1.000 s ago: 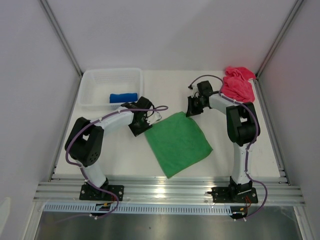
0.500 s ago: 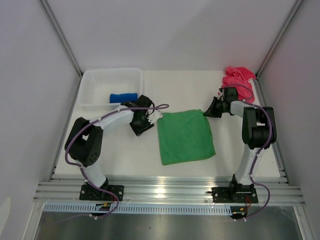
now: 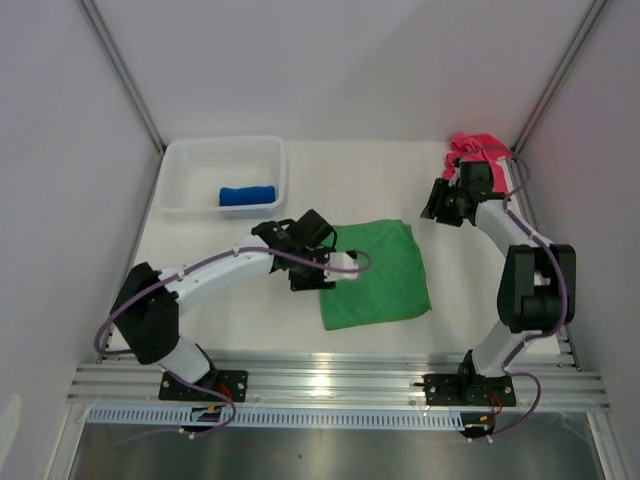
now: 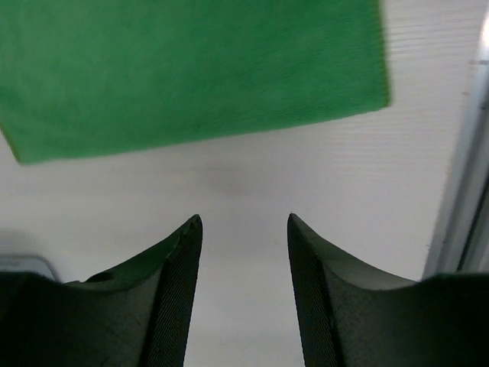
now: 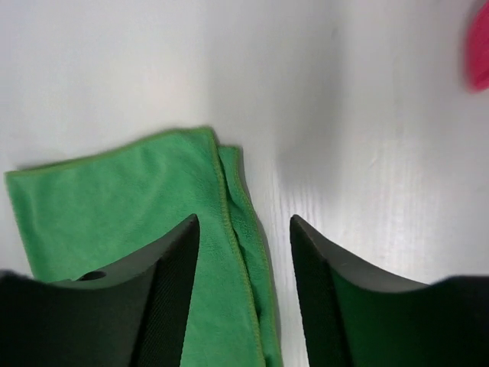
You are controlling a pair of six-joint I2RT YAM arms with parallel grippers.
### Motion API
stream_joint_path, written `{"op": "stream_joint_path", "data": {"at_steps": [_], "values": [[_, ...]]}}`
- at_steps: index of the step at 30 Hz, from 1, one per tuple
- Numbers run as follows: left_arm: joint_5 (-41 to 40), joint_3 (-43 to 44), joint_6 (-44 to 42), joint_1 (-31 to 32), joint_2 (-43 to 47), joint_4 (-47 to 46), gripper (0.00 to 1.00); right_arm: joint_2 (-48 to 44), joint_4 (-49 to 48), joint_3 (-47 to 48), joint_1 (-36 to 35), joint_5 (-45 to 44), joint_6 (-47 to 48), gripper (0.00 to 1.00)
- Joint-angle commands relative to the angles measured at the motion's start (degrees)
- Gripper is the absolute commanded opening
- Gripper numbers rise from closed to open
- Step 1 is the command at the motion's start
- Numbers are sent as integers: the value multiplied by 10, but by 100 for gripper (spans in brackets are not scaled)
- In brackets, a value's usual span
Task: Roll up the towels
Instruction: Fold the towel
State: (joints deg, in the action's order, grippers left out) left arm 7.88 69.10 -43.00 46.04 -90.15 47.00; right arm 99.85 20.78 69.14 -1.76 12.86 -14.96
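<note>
Looking nearest first, what do we find?

We find the green towel [image 3: 375, 272] lying flat in the middle of the surface [image 3: 240, 320], nearer us than the other two towels. From the right wrist we see a doubled edge at one corner, so it lies folded.

And the left claw [image 4: 244, 222]?

We see it at the towel's left edge. Its fingers stand apart with nothing between them, only bare surface below. The towel's border runs ahead of the tips, clear of them.

What about the right claw [image 5: 243, 222]?

We see it farther back, off the towel's far right corner and apart from it. It too is parted and empty, looking down on that corner and on white surface.

What do we have beyond?

On the far left sits the basket [image 3: 200, 150]. In it we make out the blue towel [image 3: 246, 195], rolled into a short bundle toward the near right side. In the far right corner the pink towel [image 3: 470, 146] lies crumpled in a heap, just behind the right arm's wrist. We catch a sliver of it at the upper right edge of the right wrist view. Whether the wrist touches it, we cannot tell.
</note>
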Motion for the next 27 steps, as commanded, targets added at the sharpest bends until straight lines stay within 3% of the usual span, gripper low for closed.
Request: {"op": "stream_joint_path", "data": {"at_steps": [1, 4, 7, 10, 14, 18, 22, 27], "values": [[74, -47, -117, 55, 73, 8, 52, -118, -3, 26, 11, -54, 92, 55], [114, -97, -168, 79, 93, -44, 54, -176, -68, -8, 39, 8, 85, 60], [125, -124, -201, 83, 82, -96, 54, -222, -154, -60, 83, 145, 42, 74], [141, -144, -207, 90, 69, -121, 55, -237, -190, -96, 126, 286, 30, 71], [138, -167, -205, 117, 57, -184, 55, -244, -137, -110, 125, 257, 67, 64], [152, -173, -206, 129, 43, -189, 54, -271, -106, -131, 89, 207, 143, 64], [169, -183, -197, 130, 30, -179, 49, -319, -147, -180, 84, 239, 197, 65], [177, -176, -229, 126, 10, -150, 49, -355, -56, -188, 83, 305, 397, 68]]}}
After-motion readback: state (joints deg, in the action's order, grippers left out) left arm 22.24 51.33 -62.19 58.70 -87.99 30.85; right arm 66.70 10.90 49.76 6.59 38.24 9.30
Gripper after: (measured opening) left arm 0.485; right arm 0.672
